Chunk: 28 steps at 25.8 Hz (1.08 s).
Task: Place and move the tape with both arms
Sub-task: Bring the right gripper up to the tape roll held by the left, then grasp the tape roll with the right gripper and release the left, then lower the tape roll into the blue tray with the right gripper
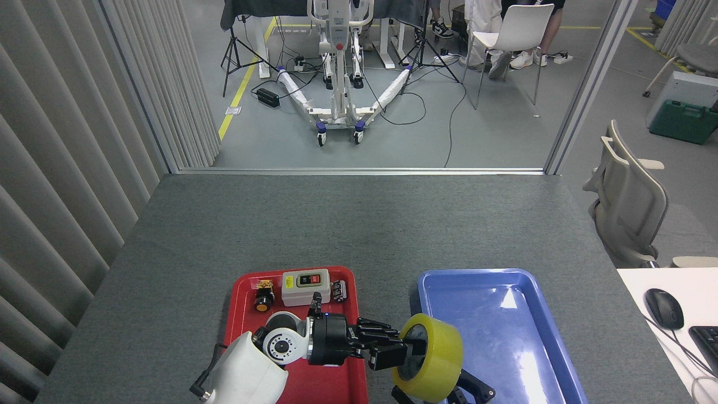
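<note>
Grey desk (348, 224) carries red tray (350, 279) holding beige switch box (305, 279); empty-looking blue tray (505, 314) to its right. White chair (519, 28) beyond.

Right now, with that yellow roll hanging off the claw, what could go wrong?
1. The left claw holds the tape only by one side of the roll, in the air between the two trays; it could slip and roll off.
2. The right claw sits just under the tape over the blue tray's left edge; the two could bump during a handover.
</note>
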Each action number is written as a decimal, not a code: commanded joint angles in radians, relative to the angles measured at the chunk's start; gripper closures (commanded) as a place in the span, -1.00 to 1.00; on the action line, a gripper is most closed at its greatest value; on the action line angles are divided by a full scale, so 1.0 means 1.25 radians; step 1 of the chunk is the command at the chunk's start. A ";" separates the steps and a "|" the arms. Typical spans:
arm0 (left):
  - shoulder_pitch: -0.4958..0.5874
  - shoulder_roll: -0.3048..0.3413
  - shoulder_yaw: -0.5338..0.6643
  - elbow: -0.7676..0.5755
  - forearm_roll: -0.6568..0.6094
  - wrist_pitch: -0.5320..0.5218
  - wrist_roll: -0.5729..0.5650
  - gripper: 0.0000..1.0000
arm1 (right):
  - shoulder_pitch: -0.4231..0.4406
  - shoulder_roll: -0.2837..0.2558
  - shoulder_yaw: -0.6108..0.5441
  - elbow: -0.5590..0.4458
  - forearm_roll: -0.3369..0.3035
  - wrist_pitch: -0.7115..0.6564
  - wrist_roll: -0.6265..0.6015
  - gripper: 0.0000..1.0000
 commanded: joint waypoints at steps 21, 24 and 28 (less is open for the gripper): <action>0.076 0.165 0.110 -0.136 -0.061 0.182 0.461 -1.00 | 0.001 -0.007 -0.318 0.001 -0.053 0.003 0.034 0.71; 0.174 0.191 0.130 -0.242 -0.212 0.299 0.639 -1.00 | -0.051 -0.014 -0.336 0.007 -0.057 0.003 0.110 0.70; 0.300 0.212 0.130 -0.388 -0.498 0.544 0.814 -1.00 | -0.119 -0.040 -0.329 0.023 -0.062 0.003 0.212 0.68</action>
